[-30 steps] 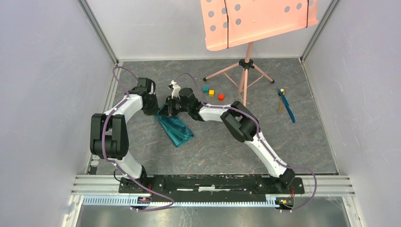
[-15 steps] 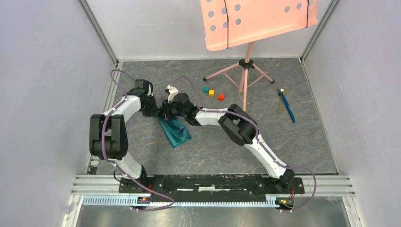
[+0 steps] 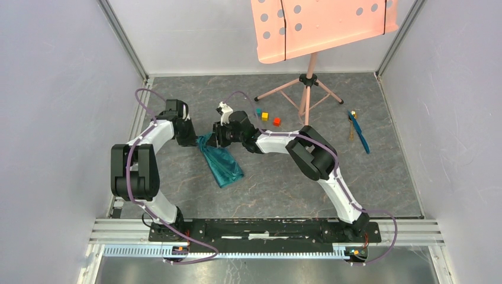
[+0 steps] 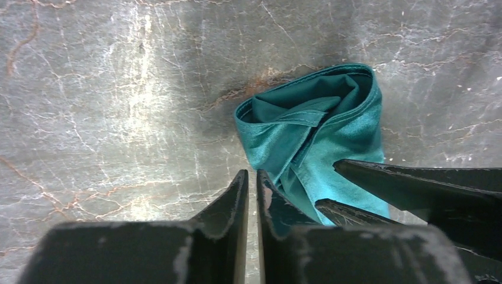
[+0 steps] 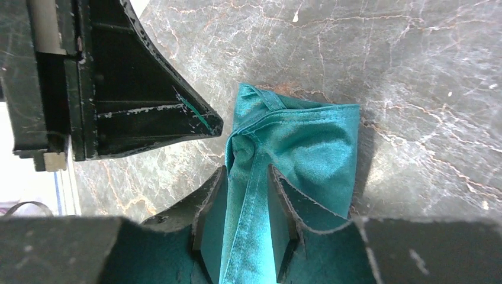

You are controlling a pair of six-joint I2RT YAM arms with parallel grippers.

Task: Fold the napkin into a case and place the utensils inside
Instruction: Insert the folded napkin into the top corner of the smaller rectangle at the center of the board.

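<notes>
The teal-green napkin (image 3: 220, 163) lies as a bunched, folded strip on the dark marble table, left of centre. My right gripper (image 3: 215, 137) is at its far end. In the right wrist view the right gripper (image 5: 247, 189) is part open around a raised fold of the napkin (image 5: 308, 142). My left gripper (image 3: 199, 141) sits just left of that end; in the left wrist view it (image 4: 251, 177) is shut and empty beside the napkin (image 4: 319, 124). The utensils (image 3: 358, 131), one blue and one golden-brown, lie far right on the table.
A pink music stand (image 3: 308, 77) on a tripod stands at the back centre. Three small cubes, teal (image 3: 258, 111), yellow (image 3: 264, 116) and red (image 3: 276, 121), lie near its legs. Grey walls enclose the table on both sides.
My right gripper has shifted slightly right and back with the napkin's far end, and the cloth has moved a little with it. My left gripper has stayed near the same corner.
</notes>
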